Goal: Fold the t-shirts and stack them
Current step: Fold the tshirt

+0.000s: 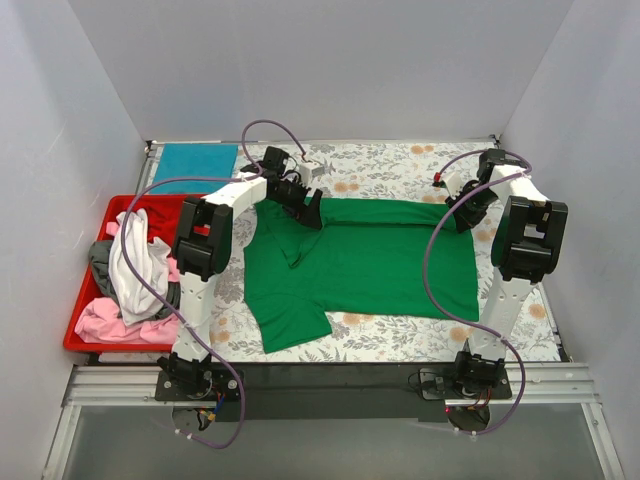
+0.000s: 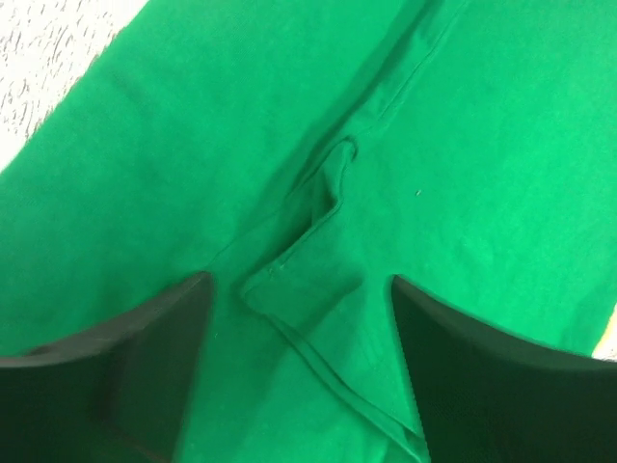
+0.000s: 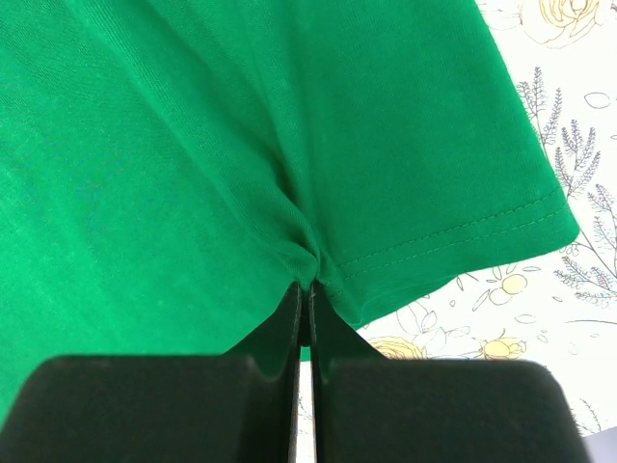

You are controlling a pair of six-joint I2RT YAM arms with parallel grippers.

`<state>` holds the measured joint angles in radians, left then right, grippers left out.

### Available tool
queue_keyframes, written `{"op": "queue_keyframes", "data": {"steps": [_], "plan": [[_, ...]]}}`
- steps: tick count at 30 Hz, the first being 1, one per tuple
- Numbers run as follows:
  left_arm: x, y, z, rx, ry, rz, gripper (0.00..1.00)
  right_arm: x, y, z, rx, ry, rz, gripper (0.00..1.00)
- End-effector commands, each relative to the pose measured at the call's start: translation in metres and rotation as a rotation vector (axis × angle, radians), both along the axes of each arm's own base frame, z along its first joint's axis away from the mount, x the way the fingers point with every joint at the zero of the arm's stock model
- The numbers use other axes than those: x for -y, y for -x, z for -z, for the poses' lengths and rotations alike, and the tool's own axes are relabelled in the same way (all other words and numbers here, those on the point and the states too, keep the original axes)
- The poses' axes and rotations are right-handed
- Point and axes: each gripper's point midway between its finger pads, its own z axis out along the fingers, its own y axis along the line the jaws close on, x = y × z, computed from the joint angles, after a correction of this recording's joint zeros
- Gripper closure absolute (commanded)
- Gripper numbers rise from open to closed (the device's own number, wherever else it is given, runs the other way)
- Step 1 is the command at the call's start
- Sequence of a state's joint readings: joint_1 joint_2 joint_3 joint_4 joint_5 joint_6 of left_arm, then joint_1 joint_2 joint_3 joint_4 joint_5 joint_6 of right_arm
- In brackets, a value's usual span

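A bright green t-shirt [image 1: 370,260] lies spread on the floral table cloth, its far edge folded over. My left gripper [image 1: 308,206] is open over the shirt's far left part; in the left wrist view its fingers straddle a folded green sleeve corner [image 2: 308,289]. My right gripper [image 1: 462,214] is shut on the shirt's far right hem; the right wrist view shows the cloth pinched at the fingertips [image 3: 307,275]. A folded teal-blue shirt [image 1: 195,160] lies at the far left. Pink, white and dark grey shirts [image 1: 130,270] are heaped in the red tray.
The red plastic tray [image 1: 88,298] stands at the left edge of the table. The grey floral table cloth [image 1: 400,335] covers the table. White walls close in the back and both sides. A metal rail runs along the near edge.
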<state>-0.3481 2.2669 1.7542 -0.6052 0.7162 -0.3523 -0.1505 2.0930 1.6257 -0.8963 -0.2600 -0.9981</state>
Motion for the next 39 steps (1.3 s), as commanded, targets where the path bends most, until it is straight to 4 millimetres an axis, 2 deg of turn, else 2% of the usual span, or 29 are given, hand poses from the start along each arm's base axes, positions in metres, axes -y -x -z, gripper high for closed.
{"op": "queue_keyframes", "data": {"steps": [1,3,4,5,6,9,11,12,14,15,17,18,20,22,23,24,26,27,28,29,30,32,35,39], "plan": [[0.02,0.001,-0.025,0.068,0.031,0.052,0.34,0.007,-0.006,-0.02,0.049,0.029,-0.041,0.99],[0.028,0.023,-0.028,0.042,0.043,0.117,0.42,0.008,-0.005,-0.02,0.048,0.034,-0.042,0.99],[0.033,0.034,-0.038,0.047,0.068,0.154,0.46,0.009,-0.005,-0.021,0.049,0.037,-0.043,0.99],[0.032,0.049,-0.035,0.024,0.06,0.171,0.51,0.008,-0.006,-0.021,0.053,0.038,-0.046,0.99],[0.038,0.06,-0.042,0.04,0.065,0.206,0.53,0.008,-0.006,-0.022,0.053,0.038,-0.046,0.99],[0.042,0.087,-0.038,0.011,0.043,0.272,0.65,0.009,-0.007,-0.024,0.059,0.039,-0.046,0.99],[0.042,0.101,-0.041,-0.03,0.043,0.299,0.65,0.011,-0.006,-0.025,0.06,0.047,-0.05,0.96],[0.042,0.102,-0.045,-0.033,0.048,0.303,0.58,0.011,-0.003,-0.023,0.057,0.051,-0.061,0.95],[0.036,0.102,-0.055,-0.015,0.052,0.314,0.52,0.012,-0.001,-0.03,0.073,0.055,-0.07,0.91],[0.029,0.095,-0.059,-0.006,0.058,0.29,0.5,0.012,-0.001,-0.033,0.081,0.053,-0.075,0.86],[0.021,0.085,-0.074,0.002,0.096,0.243,0.45,0.012,-0.003,-0.043,0.111,0.049,-0.083,0.83],[0.007,0.071,-0.078,0.005,0.103,0.192,0.44,0.013,-0.002,-0.046,0.115,0.041,-0.083,0.78],[-0.005,0.052,-0.085,0.019,0.106,0.125,0.42,0.009,-0.005,-0.063,0.147,0.002,-0.092,0.73],[-0.038,0.018,-0.082,0.037,0.075,-0.03,0.41,0.002,-0.001,-0.077,0.136,-0.051,-0.088,0.59],[-0.037,0.015,-0.085,0.038,0.084,-0.045,0.41,0.001,-0.006,-0.081,0.152,-0.06,-0.089,0.56],[-0.053,0.0,-0.08,0.05,0.054,-0.105,0.41,-0.004,-0.006,-0.086,0.144,-0.087,-0.083,0.55],[-0.065,-0.014,-0.073,0.06,0.025,-0.154,0.41,-0.006,-0.007,-0.087,0.132,-0.107,-0.069,0.53],[-0.072,-0.021,-0.07,0.052,0.008,-0.199,0.41,-0.005,-0.009,-0.086,0.13,-0.109,-0.053,0.53],[-0.08,-0.027,-0.058,0.046,-0.033,-0.232,0.41,-0.005,-0.013,-0.077,0.105,-0.11,-0.031,0.55],[-0.084,-0.031,-0.055,0.04,-0.046,-0.25,0.41,-0.005,-0.018,-0.077,0.092,-0.111,0.018,0.61],[-0.088,-0.033,-0.052,0.032,-0.051,-0.266,0.42,-0.005,-0.02,-0.067,0.063,-0.108,0.033,0.63],[-0.095,-0.038,-0.039,0.014,-0.086,-0.317,0.44,-0.009,-0.021,-0.059,0.037,-0.092,0.053,0.66],[-0.104,-0.042,-0.026,-0.008,-0.119,-0.362,0.45,-0.011,-0.024,-0.043,-0.002,-0.065,0.085,0.68],[-0.112,-0.04,-0.01,-0.035,-0.161,-0.389,0.46,-0.004,-0.028,-0.02,-0.024,-0.022,0.112,0.68]]}}
